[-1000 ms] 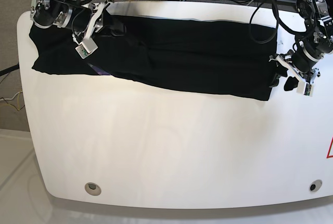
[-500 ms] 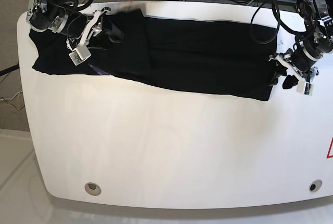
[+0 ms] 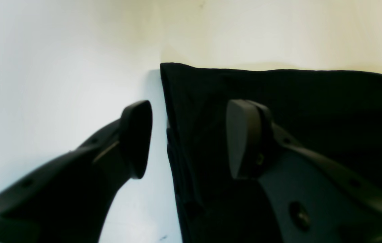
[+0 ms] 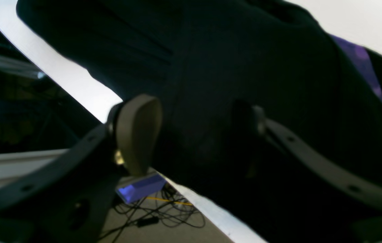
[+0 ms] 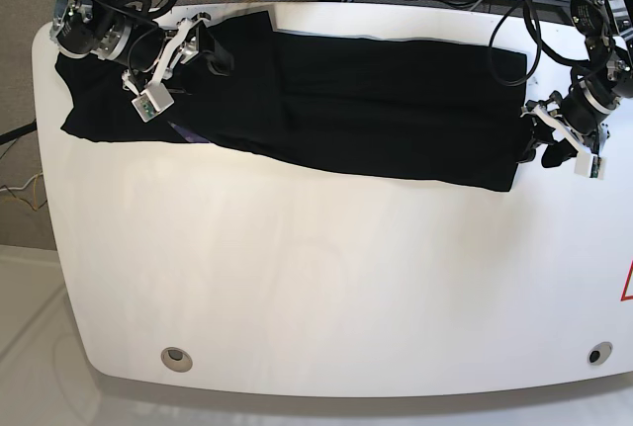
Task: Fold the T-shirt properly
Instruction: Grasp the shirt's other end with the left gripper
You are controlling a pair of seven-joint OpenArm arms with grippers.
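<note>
I count one T-shirt [image 5: 376,110], black, lying as a long band across the far half of the white table [image 5: 326,288], with one purple patch [image 4: 362,64] showing in the right wrist view. Two hands: right hand [image 5: 183,45] is released, fingers spread over the shirt's end near the far table edge, gripping nothing. Left hand [image 5: 554,144] is also released, straddling the shirt's other edge, one finger [image 3: 248,138] above cloth, one above bare table.

Upper left: the right claw [image 5: 193,45] now gapes open, seemingly free of the T-shirt [image 5: 376,100], whose flap lies flatter there.
</note>
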